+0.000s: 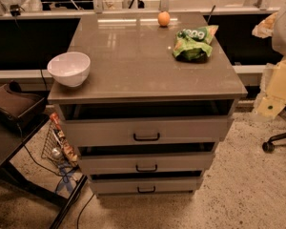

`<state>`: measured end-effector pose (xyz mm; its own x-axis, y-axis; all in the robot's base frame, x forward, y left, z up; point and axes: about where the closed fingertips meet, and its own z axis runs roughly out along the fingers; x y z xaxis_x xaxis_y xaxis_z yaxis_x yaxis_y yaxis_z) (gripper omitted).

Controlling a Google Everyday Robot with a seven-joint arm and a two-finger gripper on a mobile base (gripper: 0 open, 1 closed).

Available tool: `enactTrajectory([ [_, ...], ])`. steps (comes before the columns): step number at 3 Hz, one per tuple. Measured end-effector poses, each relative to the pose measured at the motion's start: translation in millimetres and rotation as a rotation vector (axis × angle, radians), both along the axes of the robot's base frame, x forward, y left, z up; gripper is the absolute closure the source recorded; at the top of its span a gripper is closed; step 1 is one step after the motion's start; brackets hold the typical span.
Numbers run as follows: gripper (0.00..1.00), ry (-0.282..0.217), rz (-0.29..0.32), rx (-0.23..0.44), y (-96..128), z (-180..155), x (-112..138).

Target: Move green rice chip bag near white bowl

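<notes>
The green rice chip bag [194, 43] lies crumpled on the grey cabinet top [133, 66], at the back right. The white bowl [69, 68] stands upright at the front left corner of the same top, far from the bag. My arm shows as pale shapes at the right edge of the view, beyond the cabinet's right side. The gripper [270, 104] hangs at its lower end, above the level of the top and well to the right of the bag. It holds nothing that I can see.
A small orange ball [164, 18] sits at the back edge of the top, left of the bag. The cabinet has three drawers [146, 136] slightly pulled out. A dark bench with a bag [14, 106] and a wire basket [57, 144] stand at the left. A chair base [276, 140] is at the right.
</notes>
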<state>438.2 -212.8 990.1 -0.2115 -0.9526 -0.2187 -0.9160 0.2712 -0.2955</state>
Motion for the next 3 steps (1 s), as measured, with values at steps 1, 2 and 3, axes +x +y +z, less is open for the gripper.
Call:
enactTrajectory([
  [1, 0.0, -0.001, 0.0, 0.0, 0, 0, 0],
  [2, 0.0, -0.009, -0.071, 0.059, -6, 6, 18],
  [3, 0.0, 0.004, -0.237, 0.118, -32, 8, 63],
])
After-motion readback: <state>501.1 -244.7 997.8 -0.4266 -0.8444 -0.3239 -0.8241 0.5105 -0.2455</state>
